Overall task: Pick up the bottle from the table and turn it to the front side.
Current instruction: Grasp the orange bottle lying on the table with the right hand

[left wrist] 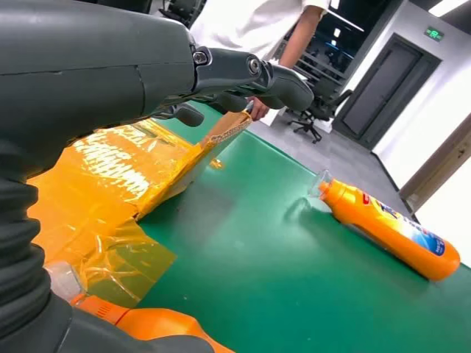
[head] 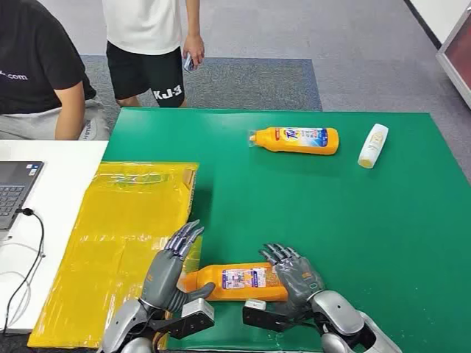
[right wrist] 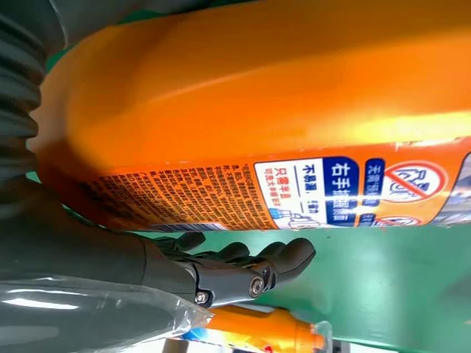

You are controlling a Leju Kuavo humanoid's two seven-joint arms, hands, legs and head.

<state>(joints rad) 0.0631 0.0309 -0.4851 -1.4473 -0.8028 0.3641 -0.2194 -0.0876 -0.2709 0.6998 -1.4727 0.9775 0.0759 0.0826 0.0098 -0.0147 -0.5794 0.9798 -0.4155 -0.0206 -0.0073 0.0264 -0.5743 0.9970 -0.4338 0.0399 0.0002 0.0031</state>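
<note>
On the green table [head: 333,220], your bottle [head: 238,282] lay back-label up, gripped at its base by the right hand [head: 291,276]; the left hand [head: 169,268] stood open beside its neck, so turning one-handed risked a slip.

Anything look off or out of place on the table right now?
No spills or damage show. All three bottles lie on their sides: the near orange bottle between the left hand and right hand, showing fine print; another orange bottle and a white bottle at the far edge. The yellow thing is taped cardboard.
</note>
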